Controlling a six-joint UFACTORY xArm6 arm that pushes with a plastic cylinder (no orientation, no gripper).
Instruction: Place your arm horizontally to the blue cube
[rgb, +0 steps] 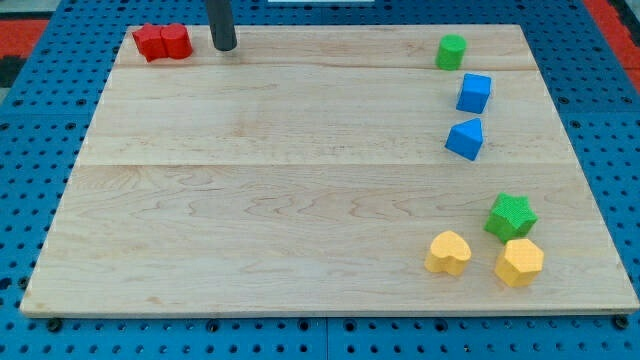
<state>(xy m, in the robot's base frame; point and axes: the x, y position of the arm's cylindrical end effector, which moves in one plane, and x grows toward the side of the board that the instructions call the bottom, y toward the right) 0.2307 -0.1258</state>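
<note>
The blue cube (474, 93) sits near the view's upper right on the wooden board (300, 180). My tip (226, 46) rests on the board near the view's top left, far to the left of the blue cube and a little higher in the view. Just left of the tip lie two red blocks (162, 42), touching each other. A second blue block (465, 139), wedge-like, lies just below the cube. A green cylinder (451, 51) stands just above the cube.
A green star-shaped block (511, 217), a yellow heart-shaped block (448, 253) and a yellow hexagonal block (519, 262) cluster at the view's lower right. The board lies on a blue perforated table (40, 120).
</note>
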